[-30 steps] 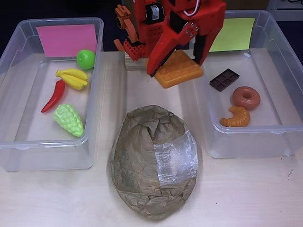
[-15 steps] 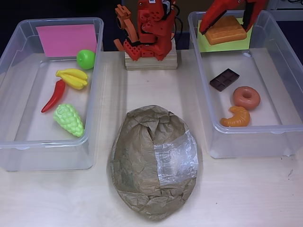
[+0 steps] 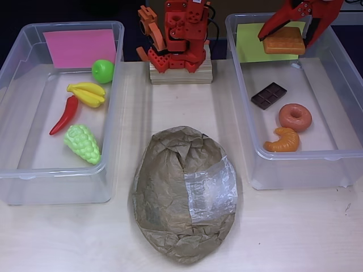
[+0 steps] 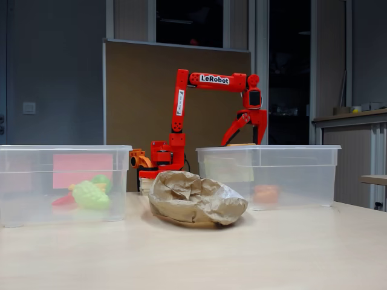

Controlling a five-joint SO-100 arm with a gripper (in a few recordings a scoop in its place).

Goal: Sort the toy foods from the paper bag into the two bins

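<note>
Tool (image 3: 290, 35) grips orange waffle (image 3: 283, 41), apparently above yellow-green-label bin (image 3: 340, 153).

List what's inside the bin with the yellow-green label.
On the bin's floor: chocolate bar, donut, croissant. The gripper holds the waffle above its label end; the floor beneath the waffle is hidden.

Paper bag (image 3: 184, 195) btwn two bins: left bin (image 3: 17, 56), right bin (image 3: 340, 62); arm base (image 3: 178, 34) behind.
</note>
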